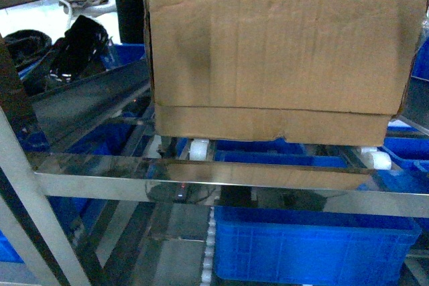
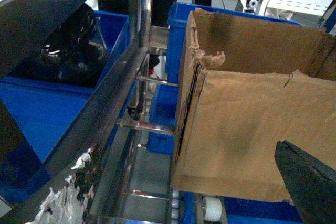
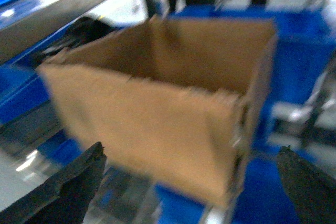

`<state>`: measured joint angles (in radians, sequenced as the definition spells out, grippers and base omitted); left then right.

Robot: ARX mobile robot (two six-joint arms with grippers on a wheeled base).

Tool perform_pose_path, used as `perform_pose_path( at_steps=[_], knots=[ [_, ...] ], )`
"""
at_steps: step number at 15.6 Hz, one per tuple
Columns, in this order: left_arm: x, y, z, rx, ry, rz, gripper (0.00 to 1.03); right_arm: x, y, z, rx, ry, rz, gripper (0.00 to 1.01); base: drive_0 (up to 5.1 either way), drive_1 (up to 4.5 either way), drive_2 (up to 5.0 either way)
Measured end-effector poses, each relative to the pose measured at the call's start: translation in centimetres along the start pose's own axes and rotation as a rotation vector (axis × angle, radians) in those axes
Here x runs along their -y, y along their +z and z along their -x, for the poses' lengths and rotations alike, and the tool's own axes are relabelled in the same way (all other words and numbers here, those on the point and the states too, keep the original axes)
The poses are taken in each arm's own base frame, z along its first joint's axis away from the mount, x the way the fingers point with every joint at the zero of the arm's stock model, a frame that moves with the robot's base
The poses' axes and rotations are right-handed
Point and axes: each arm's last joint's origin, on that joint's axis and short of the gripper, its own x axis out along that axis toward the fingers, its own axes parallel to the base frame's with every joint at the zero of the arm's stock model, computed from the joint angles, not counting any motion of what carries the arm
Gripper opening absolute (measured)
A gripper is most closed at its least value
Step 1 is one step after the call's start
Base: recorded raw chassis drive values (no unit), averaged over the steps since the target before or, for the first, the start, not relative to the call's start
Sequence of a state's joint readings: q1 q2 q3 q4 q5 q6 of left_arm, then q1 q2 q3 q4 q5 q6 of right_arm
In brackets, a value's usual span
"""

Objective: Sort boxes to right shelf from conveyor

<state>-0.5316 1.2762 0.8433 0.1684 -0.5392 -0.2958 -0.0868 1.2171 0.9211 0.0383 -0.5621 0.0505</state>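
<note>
The brown cardboard box [image 1: 275, 51], open-topped with a ragged rim, rests on the white rollers [image 1: 199, 149] of the right shelf [image 1: 201, 182], a shiny steel rack. In the left wrist view the box [image 2: 247, 135] shows its torn near corner. Only one black finger [image 2: 307, 184] of my left gripper shows, at the bottom right in front of the box's side, with nothing against it. My right gripper [image 3: 191, 150] stands wide open in front of the blurred box [image 3: 152, 114], its fingers apart from it. Neither gripper appears in the head view. The conveyor is out of view.
Blue plastic crates [image 1: 308, 246] sit under and behind the rack. A black bag [image 1: 77, 48] lies in a blue crate [image 2: 58, 100] on the left. A slanted steel side rail [image 2: 110, 108] runs along the box's left.
</note>
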Motion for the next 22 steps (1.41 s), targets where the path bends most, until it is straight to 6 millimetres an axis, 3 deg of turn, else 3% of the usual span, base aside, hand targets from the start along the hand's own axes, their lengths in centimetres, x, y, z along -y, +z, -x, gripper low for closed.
perform_pose_path(
  at_steps=[1, 4, 5, 9, 19, 22],
  knots=[
    [-0.8, -0.2, 0.0, 0.104, -0.045, 0.017, 0.88, -0.7, -0.8, -0.4, 0.114, -0.136, 0.084, 0.88, 0.0, 0.0, 0.0],
    [-6.1, -3.3, 2.3, 0.234, -0.033, -0.09, 0.56, -1.5, -5.6, 1.9, 0.27, -0.445, 0.13, 0.55, 0.0, 0.0, 0.0],
    [-7.0, -3.7, 2.7, 0.24, -0.025, -0.105, 0.48, -1.6, -6.3, 2.3, 0.284, -0.464, 0.131, 0.48, 0.0, 0.0, 0.0],
    [-10.9, -7.2, 5.0, 0.216, -0.03, -0.141, 0.01, -2.4, -11.4, 4.5, 0.253, -0.466, 0.128, 0.02, 0.0, 0.0, 0.0],
    [-15.2, -10.6, 8.4, 0.215, -0.017, -0.142, 0.02, -3.8, -16.3, 8.0, 0.253, -0.467, 0.128, 0.02, 0.0, 0.0, 0.0],
    [-15.1, -10.9, 9.1, 0.222, -0.046, -0.146, 0.02, -4.0, -17.0, 8.5, 0.251, -0.467, 0.128, 0.02, 0.0, 0.0, 0.0]
  ],
)
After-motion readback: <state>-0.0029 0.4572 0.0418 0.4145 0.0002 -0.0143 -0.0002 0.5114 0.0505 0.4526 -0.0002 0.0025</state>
